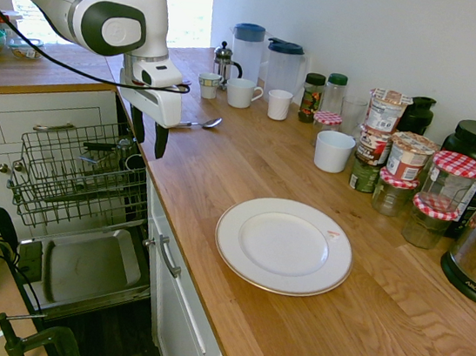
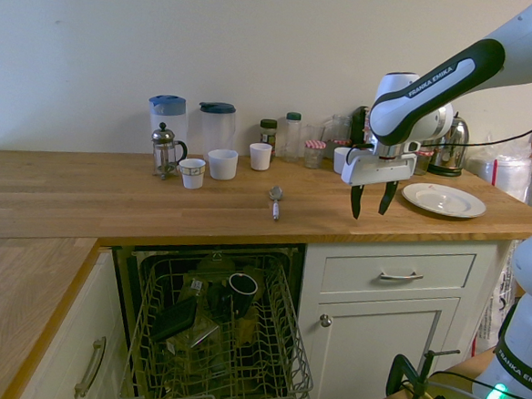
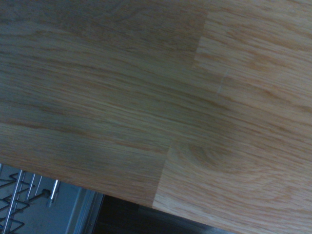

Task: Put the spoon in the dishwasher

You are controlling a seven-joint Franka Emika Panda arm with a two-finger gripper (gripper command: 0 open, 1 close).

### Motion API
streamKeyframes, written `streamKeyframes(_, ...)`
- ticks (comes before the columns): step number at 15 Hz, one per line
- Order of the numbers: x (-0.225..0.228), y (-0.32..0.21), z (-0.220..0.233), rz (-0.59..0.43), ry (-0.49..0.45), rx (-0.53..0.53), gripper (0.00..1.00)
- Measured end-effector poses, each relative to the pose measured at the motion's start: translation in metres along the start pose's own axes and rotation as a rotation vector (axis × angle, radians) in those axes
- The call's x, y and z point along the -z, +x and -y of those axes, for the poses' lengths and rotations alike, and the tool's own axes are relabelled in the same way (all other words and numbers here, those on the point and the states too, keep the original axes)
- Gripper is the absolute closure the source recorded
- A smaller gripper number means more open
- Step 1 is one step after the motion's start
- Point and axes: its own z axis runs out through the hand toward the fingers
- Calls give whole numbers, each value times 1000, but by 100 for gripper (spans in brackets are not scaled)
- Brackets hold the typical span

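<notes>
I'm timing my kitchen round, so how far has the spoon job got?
Already done: the dishwasher stands open, its wire rack pulled out. In hand: nothing; the open jaws hang near the counter's front edge, apart from the spoon. Left: everything with the spoon, which lies on the wooden countertop: grasping it, carrying it over and setting it in the rack.

"FRANKA EMIKA" on the robot arm [image 2: 443, 79]; "AROMA" on the kettle base [image 1: 475, 286].
</notes>
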Motion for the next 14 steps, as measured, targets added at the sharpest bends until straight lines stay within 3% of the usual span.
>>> streamKeyframes(6,0,5,20,17,16,-36,0)
streamKeyframes(14,14,-5,155,-39,92,-245,0)
